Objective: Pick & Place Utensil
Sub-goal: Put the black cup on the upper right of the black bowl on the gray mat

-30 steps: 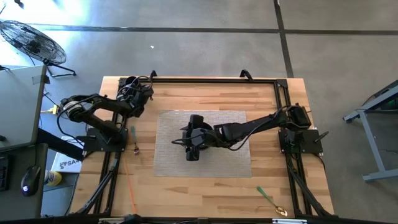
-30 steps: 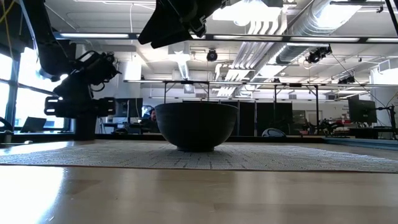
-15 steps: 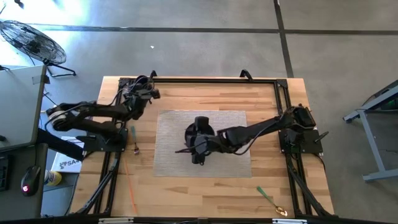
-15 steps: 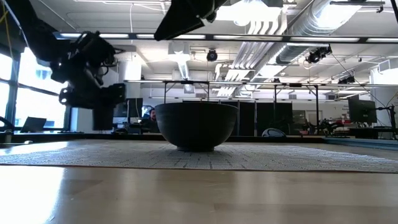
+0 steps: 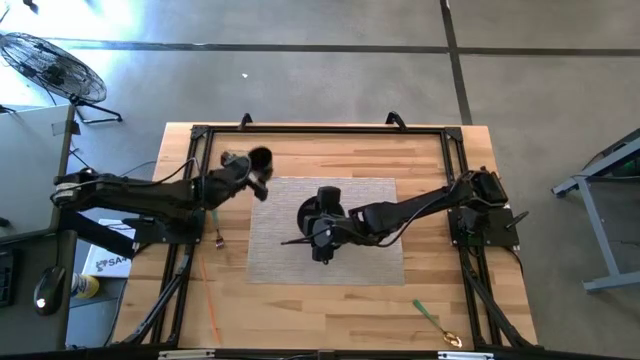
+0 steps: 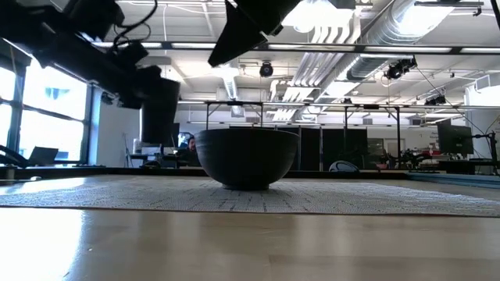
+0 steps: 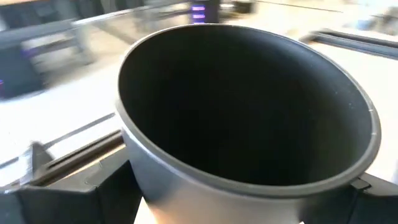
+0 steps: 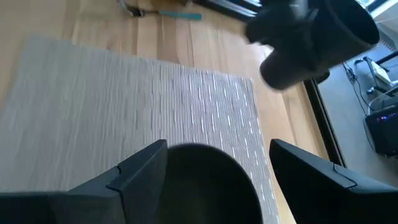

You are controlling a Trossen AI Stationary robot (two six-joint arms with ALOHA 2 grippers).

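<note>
My left gripper (image 5: 250, 166) is shut on a dark cup (image 5: 259, 158) and hangs in the air over the far left corner of the woven mat (image 5: 280, 262). The cup fills the left wrist view (image 7: 242, 106). My right gripper (image 5: 319, 226) hovers open above a dark bowl (image 6: 246, 160) that stands by its base on the middle of the mat; the high view mostly hides the bowl under this gripper. A teal-handled utensil (image 5: 214, 222) lies flat on the wood left of the mat. A green-handled gold spoon (image 5: 437, 324) lies near the near right corner. My left gripper pinches the cup's outer wall (image 7: 155, 180) between its two fingers (image 7: 62, 196), one on each side below the rim. The cup's open mouth faces the wrist camera. The cup is lifted clear of the table (image 6: 160, 109).
A black frame (image 5: 320, 130) runs along the far edge and both sides of the table. The two arm bases stand at the left (image 5: 165, 225) and right (image 5: 485, 225) sides. An orange cord (image 5: 208, 300) lies on the near left wood.
My left arm has swung from the far left corner toward the table's right and slightly nearer, carrying the cup in the air to the mat's far left corner. My right gripper has drifted a little toward the table's right over the bowl. The bowl has stayed put.
</note>
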